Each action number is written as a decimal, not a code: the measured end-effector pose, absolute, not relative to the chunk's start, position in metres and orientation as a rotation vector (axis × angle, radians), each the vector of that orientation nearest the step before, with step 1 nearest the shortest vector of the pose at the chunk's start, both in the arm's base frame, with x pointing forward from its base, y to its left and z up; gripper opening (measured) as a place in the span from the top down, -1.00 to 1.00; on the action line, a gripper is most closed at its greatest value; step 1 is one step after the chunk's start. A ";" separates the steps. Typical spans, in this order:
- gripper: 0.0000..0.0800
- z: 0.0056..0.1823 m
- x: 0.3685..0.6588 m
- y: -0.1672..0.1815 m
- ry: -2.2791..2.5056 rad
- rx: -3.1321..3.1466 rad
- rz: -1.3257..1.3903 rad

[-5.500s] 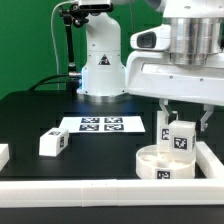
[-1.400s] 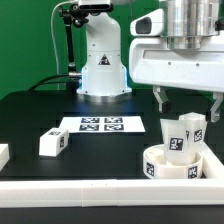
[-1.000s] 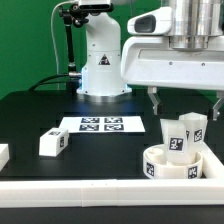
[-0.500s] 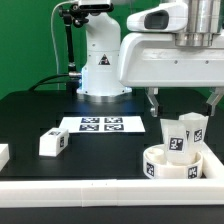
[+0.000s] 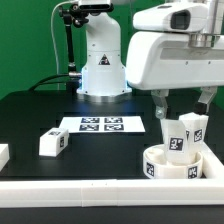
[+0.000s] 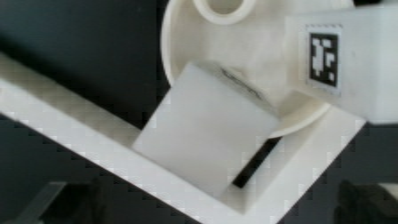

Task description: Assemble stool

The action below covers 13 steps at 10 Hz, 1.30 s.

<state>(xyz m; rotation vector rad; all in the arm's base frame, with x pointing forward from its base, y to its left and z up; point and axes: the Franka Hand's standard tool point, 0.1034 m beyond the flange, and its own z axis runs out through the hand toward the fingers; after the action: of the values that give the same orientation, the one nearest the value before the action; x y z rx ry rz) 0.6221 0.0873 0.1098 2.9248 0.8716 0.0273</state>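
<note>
Four legs: first leg (image 5: 182, 135) tilted upright on seat (image 5: 160, 168), lower right of frame, unseated I judge; second leg (image 5: 52, 143), third leg (image 5: 3, 153) loose lower left; fourth leg on seat behind first. Gripper (image 5: 183, 102) above first leg, jaws spread, empty. Seat beside rail (image 5: 110, 188), likely bracing.

Seat (image 5: 156, 160) flat — standing legs (image 5: 183, 136) atop; loose legs (image 5: 52, 143) lying apart.

Bright even lighting, wrist view blurred

a flat green backdrop (image 5: 25, 40) stands behind the matte black tabletop (image 5: 25, 115), edged by a long white border rail (image 5: 70, 190).
</note>
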 end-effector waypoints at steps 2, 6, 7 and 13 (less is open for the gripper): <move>-0.62 0.110 0.622 0.085 1.173 2.804 0.003; -0.62 0.109 0.624 0.078 1.491 2.616 -0.030; -0.62 0.107 0.623 0.078 1.649 2.503 -0.057; -0.62 0.097 0.620 0.077 2.012 2.181 -0.145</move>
<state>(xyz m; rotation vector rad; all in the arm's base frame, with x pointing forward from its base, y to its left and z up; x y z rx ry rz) 0.6198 0.0772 0.0971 2.1807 2.0123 -0.1446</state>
